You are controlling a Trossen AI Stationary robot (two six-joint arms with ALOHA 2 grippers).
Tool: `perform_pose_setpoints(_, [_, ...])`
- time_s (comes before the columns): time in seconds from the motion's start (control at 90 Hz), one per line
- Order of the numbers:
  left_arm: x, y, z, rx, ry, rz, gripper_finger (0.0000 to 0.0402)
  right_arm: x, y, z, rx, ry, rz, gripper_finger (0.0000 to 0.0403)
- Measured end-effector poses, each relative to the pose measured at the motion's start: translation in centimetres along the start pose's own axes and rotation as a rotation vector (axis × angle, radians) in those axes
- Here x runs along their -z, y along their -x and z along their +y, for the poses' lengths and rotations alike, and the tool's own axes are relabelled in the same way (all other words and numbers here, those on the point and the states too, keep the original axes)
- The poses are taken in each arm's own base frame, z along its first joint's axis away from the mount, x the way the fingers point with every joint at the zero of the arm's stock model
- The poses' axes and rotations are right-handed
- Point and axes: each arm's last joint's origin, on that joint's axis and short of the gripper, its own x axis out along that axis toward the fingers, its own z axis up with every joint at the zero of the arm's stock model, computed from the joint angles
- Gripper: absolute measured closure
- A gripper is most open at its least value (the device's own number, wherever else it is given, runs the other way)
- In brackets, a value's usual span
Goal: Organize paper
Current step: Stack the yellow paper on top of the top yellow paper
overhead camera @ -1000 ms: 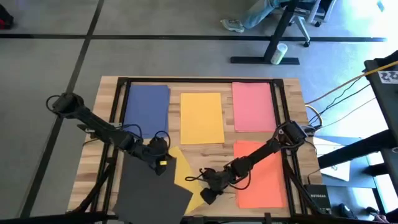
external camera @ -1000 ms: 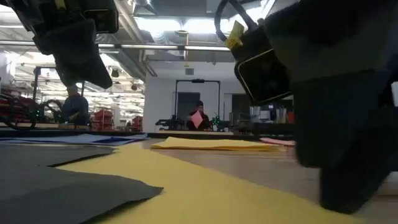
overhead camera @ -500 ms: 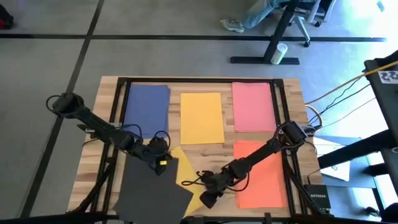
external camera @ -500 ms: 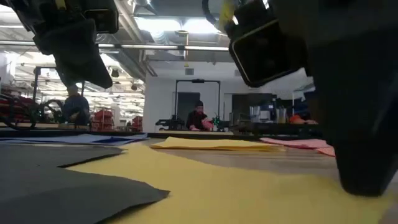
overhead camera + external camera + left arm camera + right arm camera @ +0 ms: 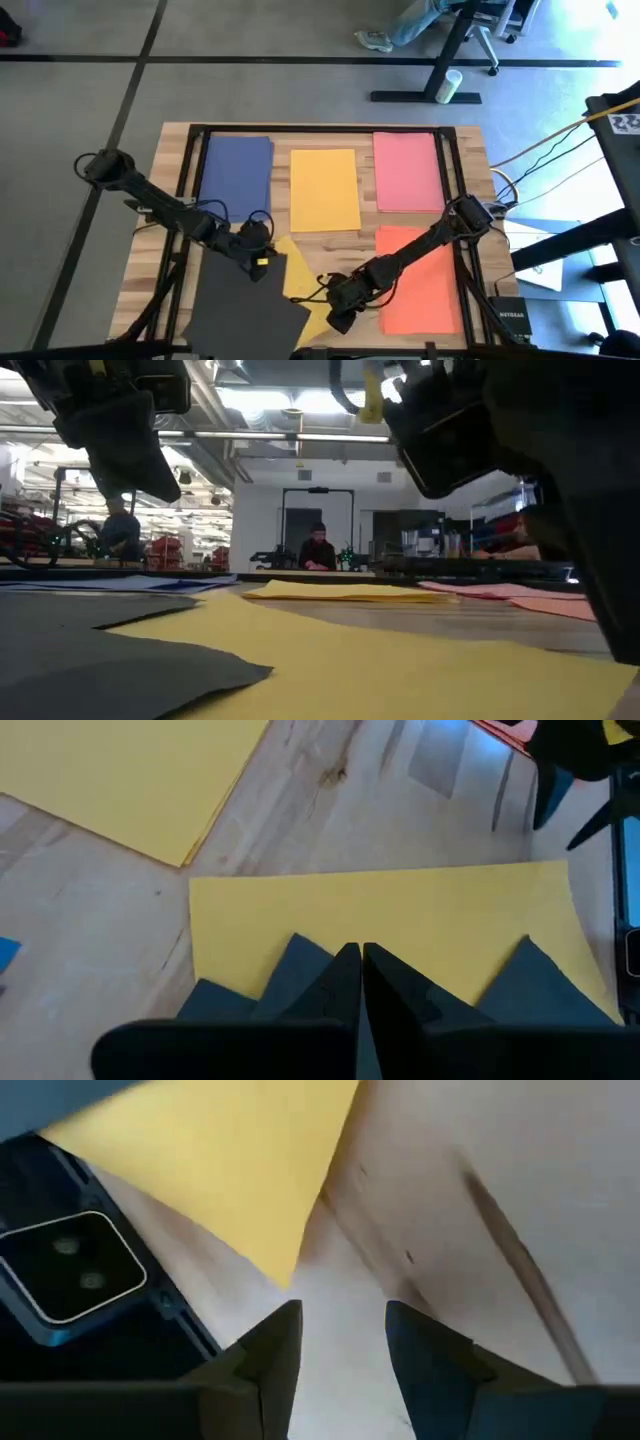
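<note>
Right claw (image 5: 338, 318) hovers low over the near edge of the wooden slatted desk (image 5: 170, 170), its two dark fingers (image 5: 268, 1355) parted with bare wood between them and nothing held; the loose flat yellow sheet of matte paper (image 5: 300, 285) lies askew just beside it, a corner pointing toward the fingers in the right wrist view. Left claw (image 5: 257, 262) has its fingers pressed together in the air above the large dark grey-black sheet (image 5: 245, 315), which overlaps that yellow sheet. Four sheets already lie squared: navy blue (image 5: 236, 170), yellow (image 5: 324, 188), pink (image 5: 406, 170) and orange (image 5: 420, 275). The step in hand looks like straightening the crooked yellow sheet; the next move likely calls for the right claw to reach that corner and close on its thin edge without creasing it
</note>
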Motion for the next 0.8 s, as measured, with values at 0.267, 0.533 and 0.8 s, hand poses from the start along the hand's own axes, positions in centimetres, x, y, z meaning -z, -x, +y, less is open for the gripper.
perform_pose_setpoints(0.267, [0.0,0.0,0.0,0.0,-0.003,0.0,0.0402,0.2,-0.1,0.3,-0.02,0.029,-0.019,0.0265])
perform_pose_setpoints(0.533, [0.0,0.0,0.0,0.0,0.0,0.0,0.0402,-0.2,-0.3,0.5,-0.029,0.038,-0.082,0.0265])
perform_pose_setpoints(0.8, [0.0,0.0,0.0,0.001,0.002,0.001,0.0402,-0.5,-1.3,0.5,-0.06,0.041,-0.096,0.0265])
